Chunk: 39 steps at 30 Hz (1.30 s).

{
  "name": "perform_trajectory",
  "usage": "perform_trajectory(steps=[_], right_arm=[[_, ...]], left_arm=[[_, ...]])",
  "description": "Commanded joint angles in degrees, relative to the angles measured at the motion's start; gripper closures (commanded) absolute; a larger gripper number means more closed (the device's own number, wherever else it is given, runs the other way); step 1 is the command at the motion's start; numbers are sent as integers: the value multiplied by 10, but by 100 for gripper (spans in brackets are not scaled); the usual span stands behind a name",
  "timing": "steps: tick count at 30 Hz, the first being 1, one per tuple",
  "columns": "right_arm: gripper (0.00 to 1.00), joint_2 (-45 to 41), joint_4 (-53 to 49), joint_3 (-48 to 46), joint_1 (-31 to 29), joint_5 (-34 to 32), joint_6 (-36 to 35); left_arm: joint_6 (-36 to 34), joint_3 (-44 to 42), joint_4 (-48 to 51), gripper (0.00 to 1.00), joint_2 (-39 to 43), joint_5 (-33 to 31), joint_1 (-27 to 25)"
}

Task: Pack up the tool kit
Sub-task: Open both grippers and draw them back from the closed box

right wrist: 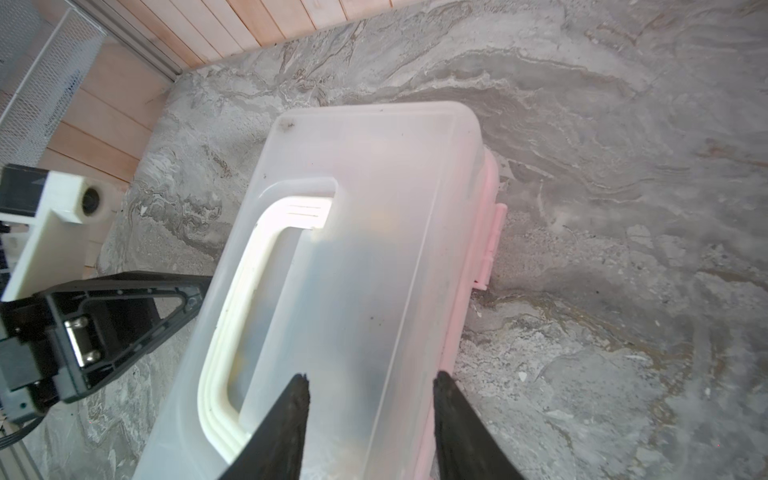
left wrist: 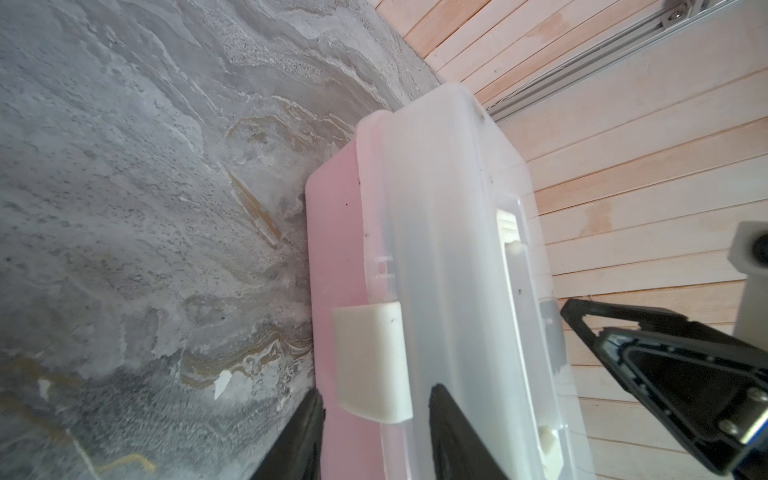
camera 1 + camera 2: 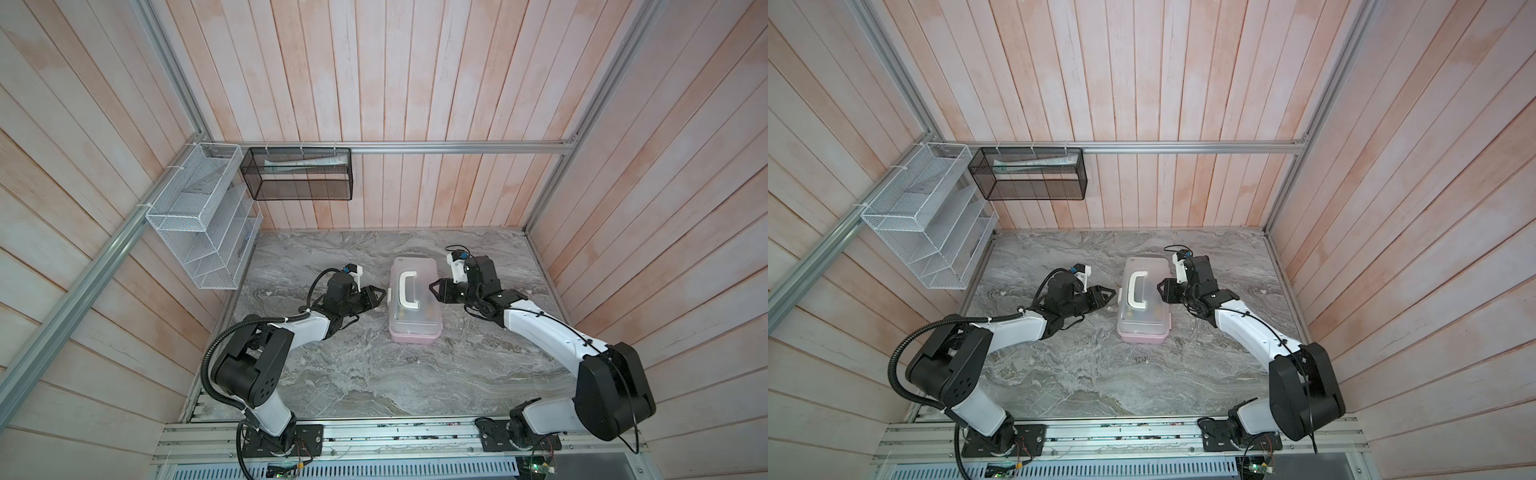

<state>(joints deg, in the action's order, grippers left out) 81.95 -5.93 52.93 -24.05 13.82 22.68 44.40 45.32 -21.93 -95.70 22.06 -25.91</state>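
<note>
The counter (image 3: 374, 374) carries one item: the tool kit (image 3: 415, 336), at its middle, a little toward the far edge. Long axis: near edge to far edge. A white wire basket (image 3: 199, 216) and a black mesh basket (image 3: 299, 174) hang on the wall rails above the far-left corner, well apart from the work. No loose tools show on the counter. The frosted lid (image 3: 422, 307) lies down on the pink base with dim shapes beneath it, so I judge packing done and closure the step in hand.

My left pincer (image 3: 381, 292) sits just beside the kit's left long side, jaws released, holding nothing. My right pincer (image 3: 433, 287) sits at the right long side, tips over the lid's edge, jaws likewise apart and empty. The white handle (image 3: 406, 289) lies flat on the lid between the two.

The white latch (image 2: 372, 361) is on the left long side, directly ahead of my left fingertips (image 2: 307, 432); the left arm is the nearer one for it. Whether the latch is fully snapped, I cannot tell. The right pincer is placed to brace the hinge (image 1: 492, 245) side. Nothing stands between pincer and latch
</note>
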Motion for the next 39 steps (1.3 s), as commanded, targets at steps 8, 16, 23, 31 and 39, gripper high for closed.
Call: perform_trajectory(steps=[8,16,23,31,39], right_arm=[[61,46,55,-12,2,95,-12],[63,51,53,-10,2,99,-14],[66,60,60,-8,2,113,-12],[66,49,48,0,6,69,-17],[64,-24,58,-4,31,44,-3]], left_arm=[[5,11,-37,58,-26,13,2],[9,17,-46,69,-49,18,2],[18,28,-65,78,-70,38,-2],[8,18,-13,67,-20,2,13],[-49,24,86,51,93,-80,21]])
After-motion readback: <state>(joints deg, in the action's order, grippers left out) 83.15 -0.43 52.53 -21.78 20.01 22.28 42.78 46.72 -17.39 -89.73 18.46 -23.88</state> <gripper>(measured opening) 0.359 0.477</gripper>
